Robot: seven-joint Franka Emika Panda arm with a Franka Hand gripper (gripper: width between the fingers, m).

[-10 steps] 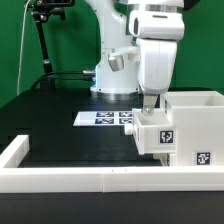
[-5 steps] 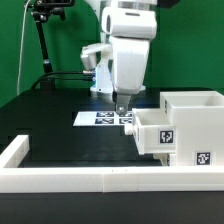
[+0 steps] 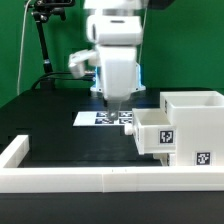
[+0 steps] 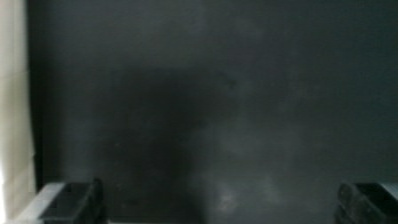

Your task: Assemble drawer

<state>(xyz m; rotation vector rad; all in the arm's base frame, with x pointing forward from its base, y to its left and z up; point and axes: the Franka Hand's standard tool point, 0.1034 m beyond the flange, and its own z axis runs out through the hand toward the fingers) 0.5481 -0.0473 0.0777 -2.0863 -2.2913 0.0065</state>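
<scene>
The white drawer housing [image 3: 196,128] stands at the exterior view's right, with tags on its front. One small tray [image 3: 151,131] sits partly pushed into its left side, and a tag shows on the tray. A second tray shows partly below the first. My gripper [image 3: 113,101] hangs above the table to the left of the tray, over the marker board, apart from the drawer. In the wrist view my gripper [image 4: 217,205] is open and empty. Its dark fingers [image 4: 68,202] stand wide apart over bare black table.
The marker board [image 3: 93,118] lies flat on the black table behind the gripper. A long low white wall [image 3: 90,180] edges the table's front and left. A black stand [image 3: 42,45] rises at the back left. A pale strip [image 4: 11,100] shows at one edge of the wrist view.
The arm has pulled away from the tray, moving to the exterior view's left and slightly down. The tray stays in the housing.
</scene>
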